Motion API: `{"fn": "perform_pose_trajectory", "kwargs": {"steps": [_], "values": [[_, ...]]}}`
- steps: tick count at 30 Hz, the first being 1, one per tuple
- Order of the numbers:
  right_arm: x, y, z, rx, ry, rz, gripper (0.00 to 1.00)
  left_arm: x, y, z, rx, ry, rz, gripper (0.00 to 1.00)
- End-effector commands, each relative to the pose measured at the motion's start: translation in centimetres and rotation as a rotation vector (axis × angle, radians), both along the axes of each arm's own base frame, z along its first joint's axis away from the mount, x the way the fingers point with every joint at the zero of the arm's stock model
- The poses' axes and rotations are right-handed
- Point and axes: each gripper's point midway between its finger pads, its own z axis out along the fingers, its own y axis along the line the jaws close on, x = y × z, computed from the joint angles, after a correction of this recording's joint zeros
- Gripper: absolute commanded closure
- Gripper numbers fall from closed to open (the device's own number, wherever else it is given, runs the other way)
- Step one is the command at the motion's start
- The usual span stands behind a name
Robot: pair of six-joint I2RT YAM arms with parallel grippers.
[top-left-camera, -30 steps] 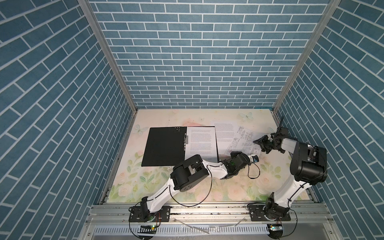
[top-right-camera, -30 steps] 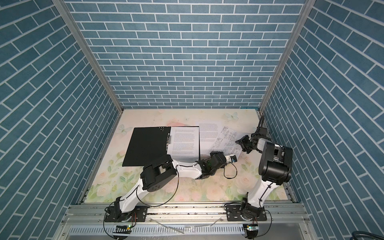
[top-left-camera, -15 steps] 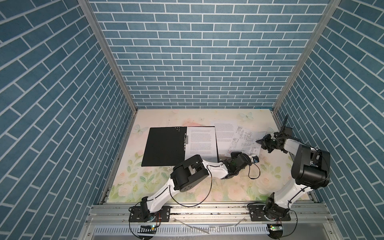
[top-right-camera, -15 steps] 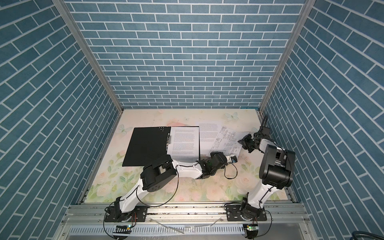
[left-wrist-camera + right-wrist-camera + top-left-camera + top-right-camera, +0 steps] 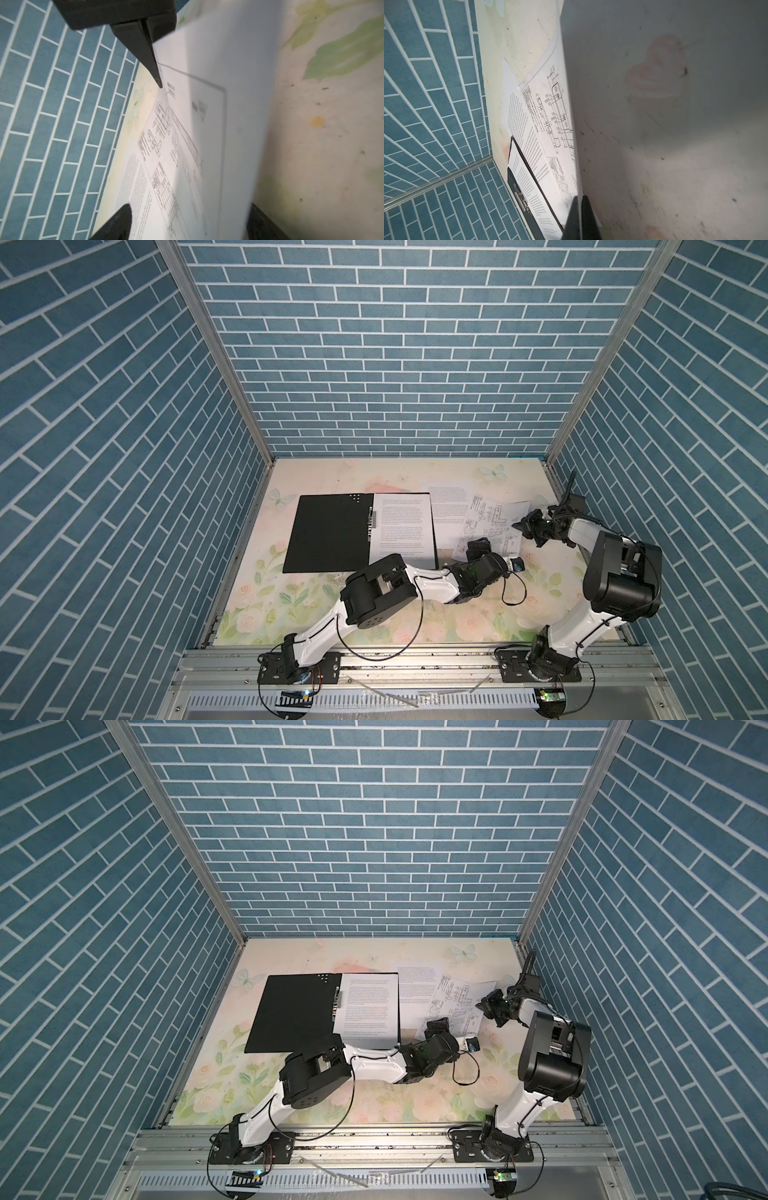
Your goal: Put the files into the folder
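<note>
Left wrist view | left fingers [image 5: 116,222] now wide, sheet [image 5: 166,155] released | right fingers [image 5: 589,220] pinch it

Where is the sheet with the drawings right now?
In both top views the drawing sheet sits right of the open folder, overlapping a text page, its right edge pinched by the right gripper.
</note>
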Motion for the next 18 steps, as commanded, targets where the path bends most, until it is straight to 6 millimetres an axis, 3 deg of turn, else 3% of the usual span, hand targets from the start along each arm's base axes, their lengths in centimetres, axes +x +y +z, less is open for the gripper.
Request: {"fn": "perform_pose_trajectory", "kwargs": {"steps": [1,9,18], "values": [[-0.1,-0.5,1.1,-0.052,-0.019,0.012,1.0,-0.3,0.4,3.9,-0.082,-0.024,0.041,0.01],[0.7,-1.1,3.8,-0.086,-0.071,-0.009,1.0,-1.1,2.4,6.4,-0.149,0.011,0.096,0.0],[2.8,-0.9,7.9,-0.144,-0.136,-0.005,1.0,-1.9,6.7,9.5,-0.303,0.094,0.166,0.0]]}}
